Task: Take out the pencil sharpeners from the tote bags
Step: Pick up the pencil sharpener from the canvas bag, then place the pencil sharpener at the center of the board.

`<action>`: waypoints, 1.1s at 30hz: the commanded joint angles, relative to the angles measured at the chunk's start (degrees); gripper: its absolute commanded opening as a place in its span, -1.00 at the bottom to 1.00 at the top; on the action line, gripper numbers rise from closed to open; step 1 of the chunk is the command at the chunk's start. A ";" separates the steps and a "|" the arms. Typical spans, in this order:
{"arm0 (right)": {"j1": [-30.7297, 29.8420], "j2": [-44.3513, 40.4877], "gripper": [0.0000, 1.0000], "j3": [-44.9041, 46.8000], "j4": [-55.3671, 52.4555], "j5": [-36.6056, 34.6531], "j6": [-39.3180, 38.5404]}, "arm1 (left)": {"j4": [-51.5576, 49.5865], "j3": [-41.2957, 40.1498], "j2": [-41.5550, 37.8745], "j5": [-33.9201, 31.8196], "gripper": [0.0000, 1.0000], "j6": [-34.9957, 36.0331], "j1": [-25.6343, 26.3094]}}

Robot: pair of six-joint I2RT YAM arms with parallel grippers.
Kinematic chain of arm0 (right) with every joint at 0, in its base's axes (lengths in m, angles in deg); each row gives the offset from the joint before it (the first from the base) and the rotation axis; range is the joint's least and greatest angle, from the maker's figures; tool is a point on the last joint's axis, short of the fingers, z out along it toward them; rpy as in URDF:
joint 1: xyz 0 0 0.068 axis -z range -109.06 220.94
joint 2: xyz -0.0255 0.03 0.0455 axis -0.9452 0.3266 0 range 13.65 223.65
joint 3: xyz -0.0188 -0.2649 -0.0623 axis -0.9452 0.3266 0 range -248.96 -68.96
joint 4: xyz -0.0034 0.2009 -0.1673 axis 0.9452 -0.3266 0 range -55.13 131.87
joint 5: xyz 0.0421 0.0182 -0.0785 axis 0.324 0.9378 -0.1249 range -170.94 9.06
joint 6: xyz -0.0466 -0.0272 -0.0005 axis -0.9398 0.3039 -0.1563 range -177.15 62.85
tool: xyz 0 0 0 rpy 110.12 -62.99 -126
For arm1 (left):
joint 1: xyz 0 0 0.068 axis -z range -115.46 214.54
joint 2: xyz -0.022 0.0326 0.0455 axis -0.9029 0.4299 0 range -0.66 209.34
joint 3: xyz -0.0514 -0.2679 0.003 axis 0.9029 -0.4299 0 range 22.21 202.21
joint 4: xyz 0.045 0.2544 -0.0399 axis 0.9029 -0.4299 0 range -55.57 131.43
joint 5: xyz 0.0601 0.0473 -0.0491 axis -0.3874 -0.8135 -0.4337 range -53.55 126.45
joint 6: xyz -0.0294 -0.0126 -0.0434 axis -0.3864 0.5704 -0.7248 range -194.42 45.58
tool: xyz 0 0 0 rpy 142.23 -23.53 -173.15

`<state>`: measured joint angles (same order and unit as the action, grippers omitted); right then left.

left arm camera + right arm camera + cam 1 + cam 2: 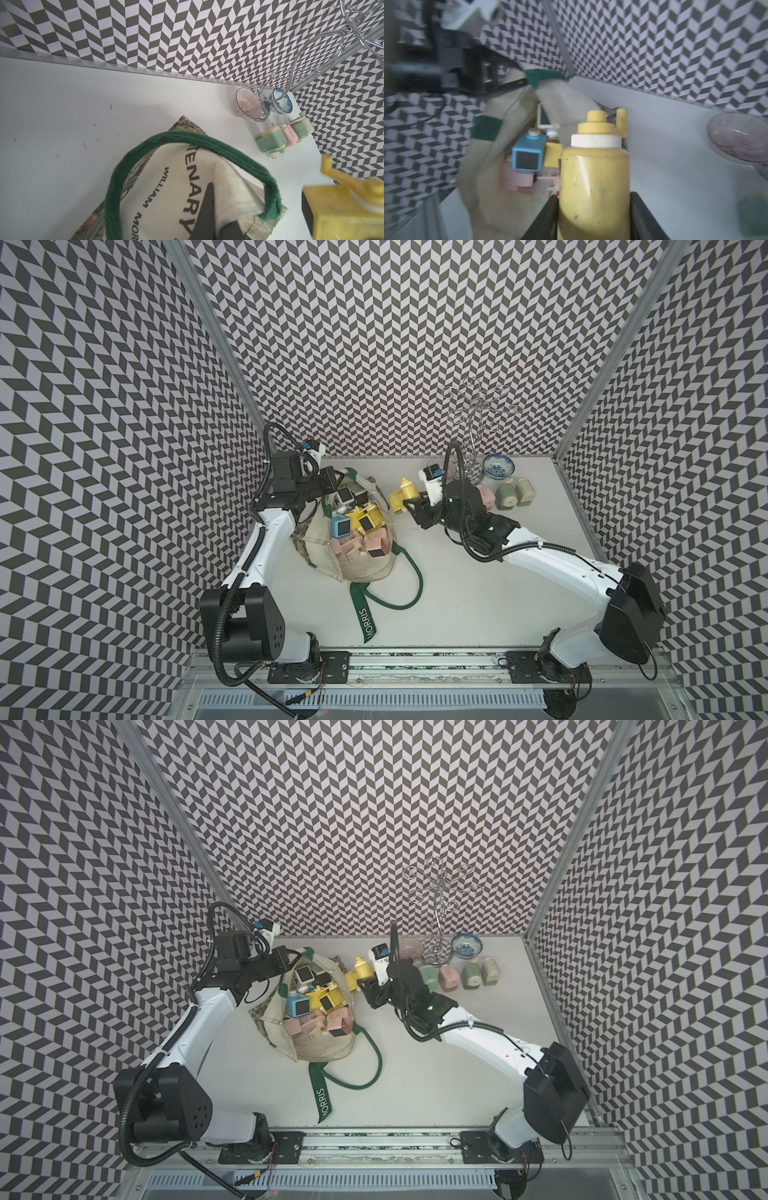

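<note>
Progress shows best from above. In a top view four sharpeners (449, 977) stand in a row on the table (415, 1094) near the back wall, already out. In both top views a fifth, the yellow sharpener (401, 497), hangs just outside the tote bag (365, 572), clamped between the fingers of the right gripper (411, 506). The bag lies slumped with its mouth gaping upward, and a heap of pencil sharpeners (353, 526) in blue, yellow, pink and white sits inside. We judge that most of the job is left. The left gripper (332, 483) is closed on the bag's far rim and holds the mouth open.

From the left wrist we see a green strap (187, 141) arching over the lettered cream canvas. A dark finger (209, 199) lies against that cloth. Beyond it are the set-down row, two bowls (248, 106) and a wire stand (301, 52).

From the right wrist, blurred, the yellow sharpener fills the gap between two dark fingers (641, 218). Behind it a blue sharpener (527, 155) and a pink one lie in the bag's mouth.

As for obstacles, the bowls and the wire stand are just behind the row, so we think the set-down spot is tight. The other strap trails loose across the table. The packed heap leaves us little room between neighbours.
</note>
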<state>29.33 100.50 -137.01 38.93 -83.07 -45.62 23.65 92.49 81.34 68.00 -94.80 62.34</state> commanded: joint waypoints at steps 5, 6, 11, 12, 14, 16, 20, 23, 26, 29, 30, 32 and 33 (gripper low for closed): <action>8.07 12.44 -0.34 -9.10 -6.20 -12.16 0.18 | 2.75 0.83 -2.99 1.05 -1.00 0.61 -0.09; 8.56 14.36 -0.35 -10.51 -7.37 -12.95 -0.06 | 2.71 0.82 -3.07 1.01 -1.00 0.71 -0.09; 10.49 23.60 -0.34 -16.75 -12.35 -14.23 -0.98 | 2.58 1.00 -3.13 0.71 -1.00 0.84 -0.26; 10.94 25.14 -0.34 -17.74 -12.86 -13.77 -0.98 | 2.45 1.03 -3.06 0.69 -1.00 0.92 -0.21; 11.67 28.25 -0.34 -20.72 -14.82 -14.24 -1.13 | 2.56 0.87 -3.11 0.62 -1.00 0.83 -0.21; 12.08 30.42 -0.34 -22.92 -16.55 -15.23 -1.29 | 2.54 0.87 -3.03 0.60 -1.00 0.91 -0.22; 13.12 32.29 -0.34 -23.97 -17.93 -16.02 -0.99 | 2.49 1.01 -2.99 0.53 -1.00 0.89 -0.23; 14.13 33.08 -0.34 -23.90 -18.42 -16.42 -0.89 | 2.49 0.98 -3.13 0.53 -1.00 0.91 -0.19; 14.94 33.30 -0.33 -23.44 -18.41 -15.59 -0.89 | 2.47 0.91 -3.00 0.57 -1.00 0.87 -0.25; 14.97 33.56 -0.33 -23.44 -18.68 -15.09 -0.70 | 2.49 1.04 -2.83 0.79 -1.00 0.78 -0.27; 14.94 33.73 -0.32 -23.49 -18.70 -14.87 -0.62 | 2.49 1.11 -2.80 0.88 -1.00 0.76 -0.29; 14.94 34.26 -0.28 -23.88 -19.33 -14.64 -0.45 | 2.47 1.05 -2.80 0.84 -1.00 0.78 -0.32; 14.97 34.49 -0.26 -24.01 -19.45 -14.50 -0.47 | 2.49 1.00 -2.81 0.79 -1.00 0.78 -0.35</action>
<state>44.13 133.50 -159.59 19.08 -97.38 -46.24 23.63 92.49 81.28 67.70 -94.61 62.25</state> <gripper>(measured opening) 0.477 0.048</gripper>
